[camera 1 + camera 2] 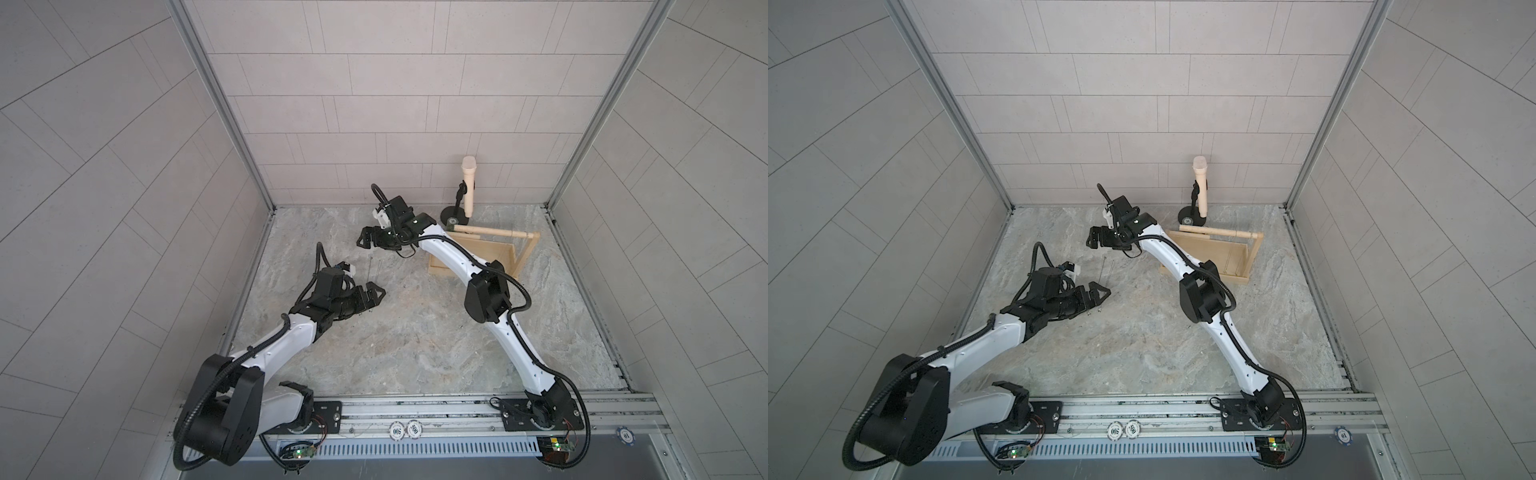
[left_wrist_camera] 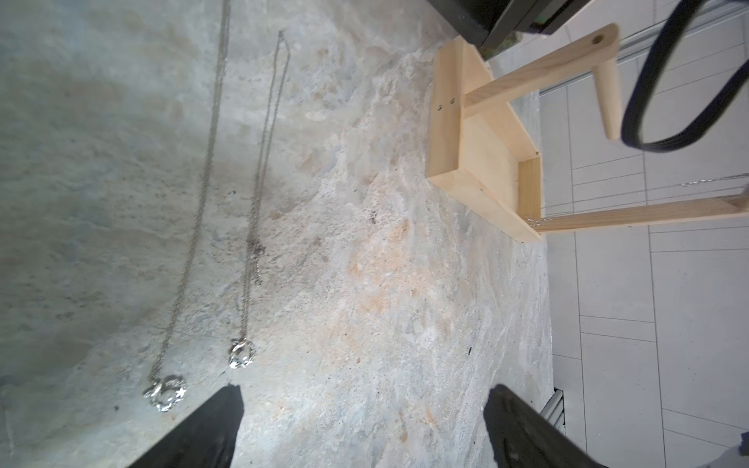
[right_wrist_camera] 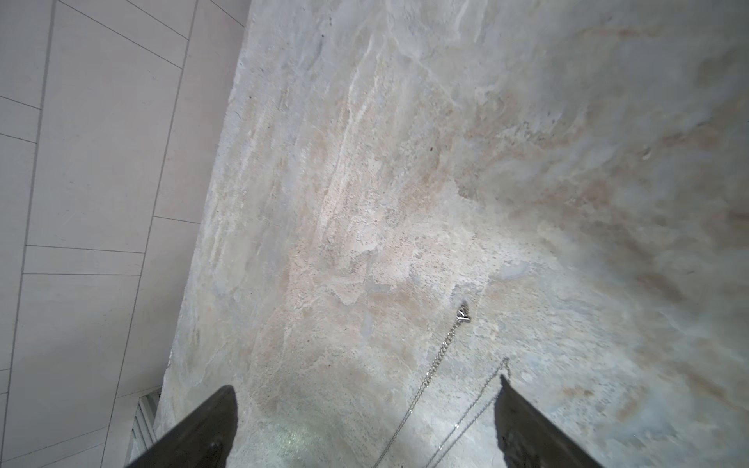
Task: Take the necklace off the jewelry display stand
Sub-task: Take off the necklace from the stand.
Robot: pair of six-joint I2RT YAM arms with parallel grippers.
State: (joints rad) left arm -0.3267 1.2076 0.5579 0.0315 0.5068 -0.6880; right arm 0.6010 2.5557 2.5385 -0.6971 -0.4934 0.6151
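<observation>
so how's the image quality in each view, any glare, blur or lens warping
Both top views: wall tiles bow toward the edges, wide-lens distortion, light even; left wrist view: a bright patch washes the table by the blurred left gripper's fingers, necklace pendants glint; right wrist view: similar glow between blurred right gripper's fingers, necklace chain sharp.

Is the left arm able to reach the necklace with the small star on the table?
Likely yes: the open left gripper is right beside that necklace, nothing lying between them.
</observation>
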